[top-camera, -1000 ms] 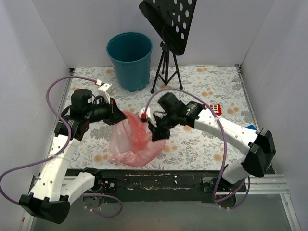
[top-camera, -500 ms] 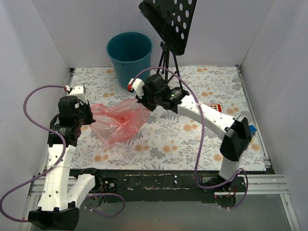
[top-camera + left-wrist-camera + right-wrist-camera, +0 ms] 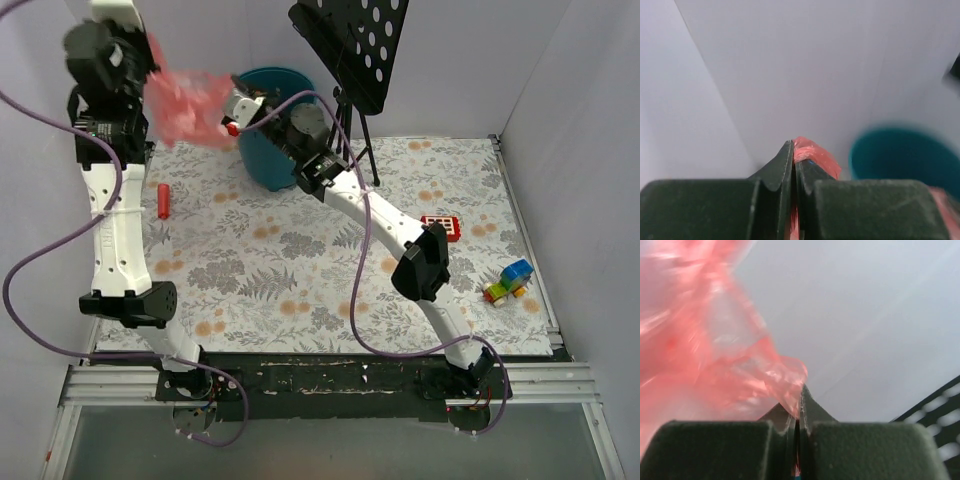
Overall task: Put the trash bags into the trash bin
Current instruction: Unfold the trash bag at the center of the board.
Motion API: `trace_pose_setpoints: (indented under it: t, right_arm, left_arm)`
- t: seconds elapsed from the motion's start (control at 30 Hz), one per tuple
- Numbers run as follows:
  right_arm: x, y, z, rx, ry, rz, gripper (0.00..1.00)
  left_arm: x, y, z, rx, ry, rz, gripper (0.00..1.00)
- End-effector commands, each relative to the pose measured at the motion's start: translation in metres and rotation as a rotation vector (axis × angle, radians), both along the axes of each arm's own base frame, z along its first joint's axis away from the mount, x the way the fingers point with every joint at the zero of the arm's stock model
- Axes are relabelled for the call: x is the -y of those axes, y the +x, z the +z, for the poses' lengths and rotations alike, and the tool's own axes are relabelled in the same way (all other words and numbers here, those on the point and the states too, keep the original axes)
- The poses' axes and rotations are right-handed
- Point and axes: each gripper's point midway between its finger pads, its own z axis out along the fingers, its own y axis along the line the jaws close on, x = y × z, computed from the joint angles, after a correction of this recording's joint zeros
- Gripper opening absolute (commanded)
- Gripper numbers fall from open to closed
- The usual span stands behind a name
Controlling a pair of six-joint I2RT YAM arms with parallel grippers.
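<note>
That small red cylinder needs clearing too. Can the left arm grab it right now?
Probably not yet: the left gripper is shut on the trash bag, held up high. The red cylinder lies uncovered beside that arm, so otherwise reachable.

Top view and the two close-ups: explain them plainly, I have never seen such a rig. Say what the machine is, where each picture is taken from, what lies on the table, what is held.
These are two white robot arms bolted side by side at the near edge, each ending in a two-finger gripper. The wide picture comes from a fixed camera above and behind them; each close-up comes from a camera on one wrist. The left gripper and right gripper are both shut on a crinkly red plastic bag, held up in the air beside the teal bin, not in it. On the flowered cloth lie a red cylinder, a red toy with white buttons and a colourful block toy. A music stand stands by the bin.
</note>
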Motion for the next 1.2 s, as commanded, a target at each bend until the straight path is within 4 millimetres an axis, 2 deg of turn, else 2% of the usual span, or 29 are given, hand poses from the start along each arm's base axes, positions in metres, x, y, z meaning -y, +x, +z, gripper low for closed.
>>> trace_pose_setpoints:
  t: [0.0, 0.03, 0.07, 0.1, 0.13, 0.17, 0.2, 0.23, 0.27, 0.3, 0.33, 0.37, 0.4, 0.43, 0.47, 0.5, 0.53, 0.57, 0.67, 0.73, 0.77, 0.8, 0.87, 0.93, 0.97, 1.0, 1.07, 1.13, 1.17]
  right_arm:
    - [0.104, -0.164, 0.245, 0.903, 0.384, 0.03, 0.01]
    - [0.118, -0.185, 0.26, 0.977, 0.398, 0.016, 0.01]
    - [0.124, -0.196, 0.265, 1.026, 0.396, 0.01, 0.01]
    - [0.121, -0.194, 0.256, 1.037, 0.37, 0.001, 0.01]
    - [0.125, -0.192, 0.251, 1.039, 0.368, -0.027, 0.01]
    - [0.122, -0.179, 0.234, 0.995, 0.355, -0.058, 0.01]
    - [0.114, -0.157, 0.2, 0.925, 0.294, -0.098, 0.01]
    - [0.103, -0.126, 0.147, 0.78, 0.151, -0.137, 0.01]
    - [0.078, -0.1, 0.034, 0.564, -0.171, -0.056, 0.01]
    - [0.076, -0.126, -0.095, 0.309, -0.556, 0.234, 0.01]
    - [0.116, -0.198, -0.199, 0.138, -0.86, 0.593, 0.01]
    - [0.163, -0.265, -0.26, -0.022, -0.996, 0.783, 0.01]
    - [0.184, -0.315, -0.264, -0.124, -0.955, 0.835, 0.01]
    - [0.205, -0.357, -0.272, -0.216, -0.93, 0.894, 0.01]
    - [0.215, -0.385, -0.26, -0.264, -0.853, 0.904, 0.01]
    - [0.222, -0.392, -0.252, -0.341, -0.77, 0.854, 0.01]
    - [0.226, -0.39, -0.244, -0.345, -0.727, 0.816, 0.01]
    - [0.231, -0.385, -0.239, -0.332, -0.714, 0.768, 0.01]
    - [0.231, -0.362, -0.216, -0.318, -0.67, 0.632, 0.01]
    - [0.219, -0.338, -0.177, -0.358, -0.515, 0.514, 0.01]
    - [0.213, -0.323, -0.165, -0.402, -0.452, 0.443, 0.01]
    - [0.208, -0.309, -0.153, -0.452, -0.393, 0.39, 0.01]
    - [0.198, -0.278, -0.141, -0.547, -0.307, 0.304, 0.01]
    - [0.191, -0.247, -0.136, -0.637, -0.25, 0.236, 0.01]
    - [0.188, -0.235, -0.129, -0.645, -0.231, 0.208, 0.01]
    - [0.187, -0.219, -0.127, -0.644, -0.215, 0.144, 0.01]
    - [0.184, -0.192, -0.121, -0.626, -0.175, 0.035, 0.01]
    - [0.178, -0.169, -0.128, -0.623, -0.19, -0.033, 0.01]
    - [0.173, -0.159, -0.14, -0.635, -0.216, -0.062, 0.01]
  left_arm:
    - [0.014, -0.14, 0.243, 0.768, 0.228, -0.069, 0.0]
    - [0.025, -0.142, 0.239, 0.818, 0.276, -0.118, 0.0]
    - [0.037, -0.165, 0.244, 0.929, 0.336, -0.17, 0.0]
    - [0.056, -0.176, 0.224, 0.966, 0.408, -0.257, 0.0]
    - [0.083, -0.178, 0.19, 0.973, 0.524, -0.395, 0.0]
    - [0.112, -0.186, 0.151, 0.947, 0.646, -0.56, 0.0]
    - [0.136, -0.189, 0.093, 0.853, 0.701, -0.739, 0.0]
    - [0.159, -0.187, 0.015, 0.688, 0.723, -0.97, 0.0]
    - [0.177, -0.199, -0.078, 0.49, 0.727, -1.205, 0.0]
    - [0.183, -0.232, -0.181, 0.294, 0.846, -1.418, 0.0]
    - [0.181, -0.279, -0.257, 0.317, 1.233, -1.641, 0.0]
    - [0.18, -0.329, -0.29, 0.13, 1.031, -1.763, 0.0]
    - [0.194, -0.356, -0.277, 0.255, 0.91, -1.782, 0.0]
    - [0.197, -0.378, -0.271, 0.374, 0.921, -1.778, 0.0]
    - [0.2, -0.396, -0.263, 0.504, 0.896, -1.771, 0.0]
    - [0.205, -0.405, -0.243, 0.611, 0.839, -1.75, 0.0]
    - [0.204, -0.414, -0.239, 0.59, 0.753, -1.752, 0.0]
    - [0.205, -0.416, -0.226, 0.628, 0.723, -1.739, 0.0]
    - [0.203, -0.418, -0.224, 0.545, 0.648, -1.728, 0.0]
    - [0.201, -0.41, -0.22, 0.431, 0.577, -1.702, 0.0]
    - [0.2, -0.402, -0.217, 0.354, 0.526, -1.673, 0.0]
    - [0.198, -0.387, -0.213, 0.268, 0.472, -1.615, 0.0]
    - [0.191, -0.338, -0.206, 0.035, 0.261, -1.393, 0.0]
    - [0.16, -0.269, -0.205, -0.166, 0.042, -0.972, 0.0]
    - [0.143, -0.246, -0.209, -0.246, -0.003, -0.818, 0.0]
    - [0.127, -0.23, -0.215, -0.309, -0.029, -0.68, 0.0]
    - [0.106, -0.209, -0.219, -0.387, -0.075, -0.496, 0.0]
    - [0.094, -0.201, -0.232, -0.441, -0.078, -0.406, 0.0]
    - [0.077, -0.195, -0.24, -0.466, -0.071, -0.292, 0.0]
